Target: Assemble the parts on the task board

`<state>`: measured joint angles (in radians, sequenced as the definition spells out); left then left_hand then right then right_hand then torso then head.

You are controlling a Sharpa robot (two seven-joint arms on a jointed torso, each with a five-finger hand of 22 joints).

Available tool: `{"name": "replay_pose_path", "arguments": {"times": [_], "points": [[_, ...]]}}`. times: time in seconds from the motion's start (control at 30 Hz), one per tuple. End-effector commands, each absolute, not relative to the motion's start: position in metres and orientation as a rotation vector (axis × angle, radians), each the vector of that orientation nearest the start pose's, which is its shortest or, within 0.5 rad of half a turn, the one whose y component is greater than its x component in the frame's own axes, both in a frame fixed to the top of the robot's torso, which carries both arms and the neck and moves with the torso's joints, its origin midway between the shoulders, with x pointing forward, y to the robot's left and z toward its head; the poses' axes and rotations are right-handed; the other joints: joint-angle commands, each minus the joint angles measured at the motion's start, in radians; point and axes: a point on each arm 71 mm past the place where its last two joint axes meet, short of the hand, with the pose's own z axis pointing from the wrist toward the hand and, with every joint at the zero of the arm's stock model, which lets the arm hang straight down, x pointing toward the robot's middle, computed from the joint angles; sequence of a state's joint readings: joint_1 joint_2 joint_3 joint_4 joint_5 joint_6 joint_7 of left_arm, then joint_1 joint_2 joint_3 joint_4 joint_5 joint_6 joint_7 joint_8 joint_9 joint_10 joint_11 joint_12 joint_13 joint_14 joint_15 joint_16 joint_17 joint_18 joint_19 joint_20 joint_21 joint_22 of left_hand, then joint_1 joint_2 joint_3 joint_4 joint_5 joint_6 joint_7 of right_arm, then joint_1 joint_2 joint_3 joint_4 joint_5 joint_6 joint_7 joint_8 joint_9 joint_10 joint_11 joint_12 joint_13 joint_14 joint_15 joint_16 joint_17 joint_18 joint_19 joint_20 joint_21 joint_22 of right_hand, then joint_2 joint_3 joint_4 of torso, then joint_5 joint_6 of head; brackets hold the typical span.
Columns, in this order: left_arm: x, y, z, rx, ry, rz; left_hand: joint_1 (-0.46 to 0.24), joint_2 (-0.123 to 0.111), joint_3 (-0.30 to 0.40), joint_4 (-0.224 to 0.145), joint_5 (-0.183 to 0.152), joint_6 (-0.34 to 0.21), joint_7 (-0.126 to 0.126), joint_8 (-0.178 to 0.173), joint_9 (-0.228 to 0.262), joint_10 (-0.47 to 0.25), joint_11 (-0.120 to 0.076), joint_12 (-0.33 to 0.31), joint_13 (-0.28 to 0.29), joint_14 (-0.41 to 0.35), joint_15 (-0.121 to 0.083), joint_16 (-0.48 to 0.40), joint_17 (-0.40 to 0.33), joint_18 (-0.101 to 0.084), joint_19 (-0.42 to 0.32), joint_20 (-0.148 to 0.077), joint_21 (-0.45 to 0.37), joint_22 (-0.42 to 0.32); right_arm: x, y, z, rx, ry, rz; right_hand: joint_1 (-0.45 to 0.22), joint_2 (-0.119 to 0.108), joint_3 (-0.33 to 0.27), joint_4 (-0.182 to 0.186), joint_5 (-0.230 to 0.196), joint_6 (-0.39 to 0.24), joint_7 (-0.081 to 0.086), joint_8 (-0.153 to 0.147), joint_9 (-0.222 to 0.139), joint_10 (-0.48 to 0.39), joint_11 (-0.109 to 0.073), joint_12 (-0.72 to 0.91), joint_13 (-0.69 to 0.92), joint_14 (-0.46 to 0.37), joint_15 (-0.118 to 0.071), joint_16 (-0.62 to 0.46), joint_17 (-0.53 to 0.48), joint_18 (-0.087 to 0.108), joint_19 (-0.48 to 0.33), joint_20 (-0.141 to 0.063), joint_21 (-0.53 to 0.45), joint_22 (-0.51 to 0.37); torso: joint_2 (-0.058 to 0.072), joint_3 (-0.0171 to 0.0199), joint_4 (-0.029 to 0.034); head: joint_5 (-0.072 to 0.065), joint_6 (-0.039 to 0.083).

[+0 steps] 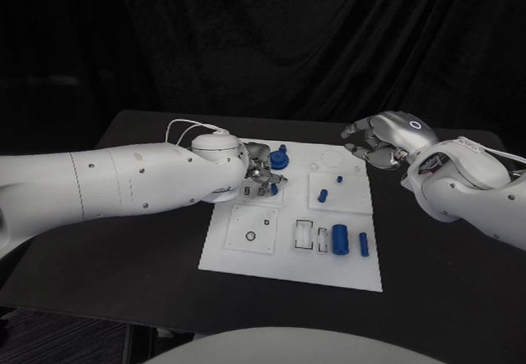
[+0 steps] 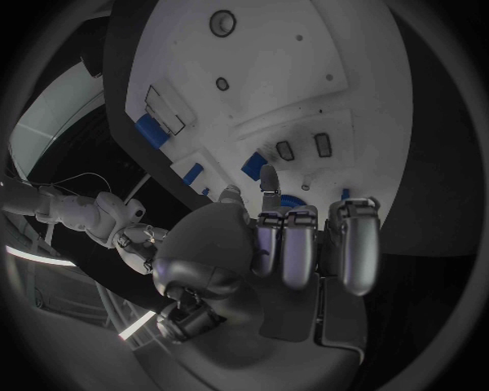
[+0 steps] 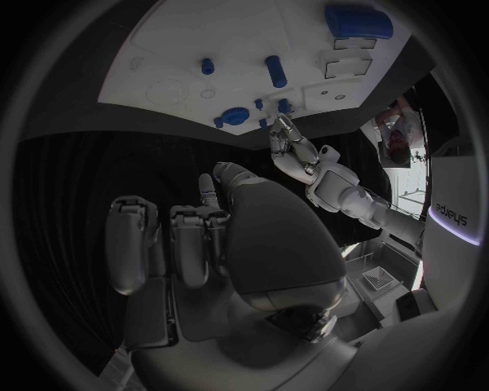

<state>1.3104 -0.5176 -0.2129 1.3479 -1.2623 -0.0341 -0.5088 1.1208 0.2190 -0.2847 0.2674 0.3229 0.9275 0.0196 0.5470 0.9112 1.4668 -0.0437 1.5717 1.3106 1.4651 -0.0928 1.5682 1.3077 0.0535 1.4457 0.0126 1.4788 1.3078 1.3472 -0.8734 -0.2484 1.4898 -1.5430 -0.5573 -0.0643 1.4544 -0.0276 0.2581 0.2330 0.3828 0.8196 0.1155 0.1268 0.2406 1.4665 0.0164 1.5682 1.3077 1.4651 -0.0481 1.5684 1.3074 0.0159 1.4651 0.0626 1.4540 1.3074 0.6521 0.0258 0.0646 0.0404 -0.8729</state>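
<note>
Head view: left hand [image 1: 259,170], fingers apparently empty, hovers at the task board's [image 1: 285,265] ten o'clock beside a small, rigid, blue round part [image 1: 280,160], best pinched at its sides.

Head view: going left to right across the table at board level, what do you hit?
Left arm → left hand → round blue part → small blue peg → right hand → right arm.

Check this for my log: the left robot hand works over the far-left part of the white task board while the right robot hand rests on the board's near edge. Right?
Not quite. The head view shows the right robot hand raised by the task board's far right corner, not on its near edge. The left robot hand is over the far-left part.
</note>
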Motion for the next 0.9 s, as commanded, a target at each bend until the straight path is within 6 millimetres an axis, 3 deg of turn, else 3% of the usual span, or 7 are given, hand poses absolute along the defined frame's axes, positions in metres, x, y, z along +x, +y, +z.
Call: {"name": "replay_pose_path", "arguments": {"times": [0.03,0.17,0.73,0.9], "points": [[0.5026,0.1043,-0.2271,0.136,2.125,-0.359,0.011,-0.004,0.005,-0.001,0.003,0.006,-0.002,-0.004,0.001,0.104,-0.008,-0.001,0.260,0.106,-0.009,0.003,0.263,-0.004,-0.004,-0.001,-0.006,0.054,0.4889,-0.2290,-0.1732,-0.266,1.452,0.530,0.007,0.000,0.007,-0.001,0.006,0.007,0.001,0.000,-0.001,0.104,0.004,0.003,0.263,0.106,0.005,0.002,0.263,0.017,0.037,0.003,-0.006,0.219,0.001,-0.0002,0.0000,-0.002,0.000],[0.5029,0.1036,-0.2286,0.137,2.129,-0.356,0.018,-0.005,0.012,-0.006,0.004,0.007,-0.002,-0.010,0.005,0.104,-0.008,-0.001,0.260,0.106,-0.009,0.003,0.263,-0.004,-0.004,-0.001,-0.007,0.054,0.4891,-0.2295,-0.1736,-0.266,1.453,0.528,0.007,0.000,0.008,-0.001,0.006,0.008,0.002,-0.001,-0.001,0.104,0.004,0.003,0.263,0.106,0.005,0.002,0.263,0.017,0.037,0.003,-0.006,0.219,0.001,0.0005,0.0023,-0.006,0.000],[0.5034,0.1033,-0.2316,0.142,2.140,-0.352,0.040,-0.008,0.042,-0.019,0.017,0.008,-0.001,-0.036,0.013,0.104,-0.008,-0.001,0.260,0.106,-0.009,0.003,0.263,-0.003,-0.007,-0.001,-0.013,0.049,0.4897,-0.2296,-0.1752,-0.266,1.460,0.525,0.006,0.000,0.009,-0.002,0.006,0.009,0.003,0.000,-0.002,0.104,0.005,0.003,0.263,0.106,0.006,0.002,0.263,0.018,0.036,0.004,-0.008,0.218,0.000,0.0012,0.0007,-0.007,0.000],[0.5035,0.1028,-0.2322,0.144,2.142,-0.353,0.049,-0.013,0.063,-0.025,0.042,0.010,-0.001,-0.054,0.018,0.104,-0.007,-0.001,0.260,0.106,-0.008,0.003,0.263,-0.002,-0.008,-0.001,-0.015,0.048,0.4899,-0.2299,-0.1755,-0.266,1.462,0.523,0.006,0.000,0.010,-0.002,0.006,0.010,0.004,0.000,-0.002,0.104,0.006,0.003,0.263,0.106,0.006,0.002,0.263,0.018,0.035,0.004,-0.010,0.218,0.000,0.0016,0.0013,-0.010,0.000]]}}
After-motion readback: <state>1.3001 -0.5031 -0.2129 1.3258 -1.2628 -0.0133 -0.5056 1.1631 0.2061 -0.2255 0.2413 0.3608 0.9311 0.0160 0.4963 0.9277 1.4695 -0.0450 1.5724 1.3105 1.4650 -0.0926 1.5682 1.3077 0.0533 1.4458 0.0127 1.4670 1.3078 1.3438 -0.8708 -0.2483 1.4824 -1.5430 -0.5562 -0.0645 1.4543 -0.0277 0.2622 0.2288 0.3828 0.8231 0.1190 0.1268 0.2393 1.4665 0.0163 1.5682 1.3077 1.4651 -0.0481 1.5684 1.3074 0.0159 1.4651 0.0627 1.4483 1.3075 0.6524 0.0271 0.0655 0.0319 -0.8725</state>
